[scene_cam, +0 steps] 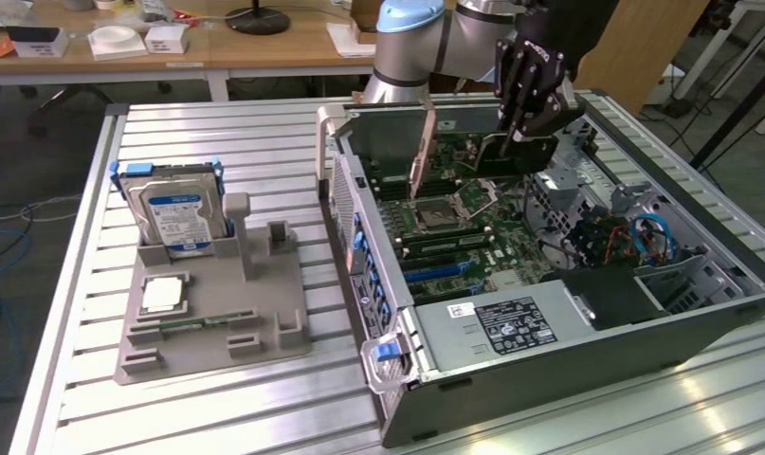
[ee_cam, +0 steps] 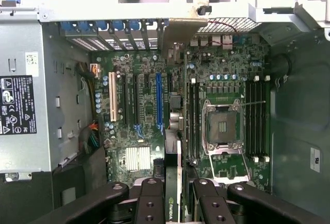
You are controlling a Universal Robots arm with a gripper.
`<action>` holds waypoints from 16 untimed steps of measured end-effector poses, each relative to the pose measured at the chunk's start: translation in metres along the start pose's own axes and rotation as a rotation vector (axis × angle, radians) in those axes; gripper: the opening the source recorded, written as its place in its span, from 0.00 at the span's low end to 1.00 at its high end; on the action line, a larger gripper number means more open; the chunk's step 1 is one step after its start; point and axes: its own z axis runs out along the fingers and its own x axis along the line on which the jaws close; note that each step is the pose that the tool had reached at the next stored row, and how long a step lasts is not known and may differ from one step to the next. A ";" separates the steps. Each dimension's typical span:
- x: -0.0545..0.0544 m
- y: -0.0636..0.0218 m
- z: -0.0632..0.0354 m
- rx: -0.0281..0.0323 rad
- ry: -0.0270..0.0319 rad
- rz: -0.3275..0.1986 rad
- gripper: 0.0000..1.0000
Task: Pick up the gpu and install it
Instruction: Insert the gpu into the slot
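Observation:
My gripper (scene_cam: 532, 121) hangs over the far end of the open computer case (scene_cam: 395, 379), shut on the gpu (scene_cam: 483, 154). The card is dark, stands on edge, and its metal bracket (scene_cam: 423, 156) points toward the case's rear wall. In the wrist view the gpu (ee_cam: 180, 131) runs edge-on between my fingers (ee_cam: 150, 199), above the motherboard (ee_cam: 139, 131). It lines up just beside the blue slot (ee_cam: 159, 102), on the CPU socket (ee_cam: 223, 127) side. Its bracket (ee_cam: 180, 30) does not yet reach the rear slot openings. I cannot tell whether the card touches the board.
On the table at the exterior view's left, a grey fixture (scene_cam: 230, 322) holds a blue-labelled hard drive (scene_cam: 173, 210), a CPU chip (scene_cam: 165, 294) and a memory stick (scene_cam: 186, 325). Inside the case are the power supply (scene_cam: 509, 324), cables (scene_cam: 635, 237) and a white slot (ee_cam: 112, 102).

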 end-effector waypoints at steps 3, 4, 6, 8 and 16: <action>0.000 0.0001 0.0001 0.0001 -0.0001 0.000 0.26; 0.000 0.0001 0.0003 0.0001 -0.0002 0.000 0.26; 0.000 0.0001 0.0007 0.0001 -0.0003 0.000 0.26; 0.000 0.0001 0.0013 0.0001 -0.0002 0.000 0.26; 0.000 0.0001 0.0064 0.0001 -0.0002 0.000 0.26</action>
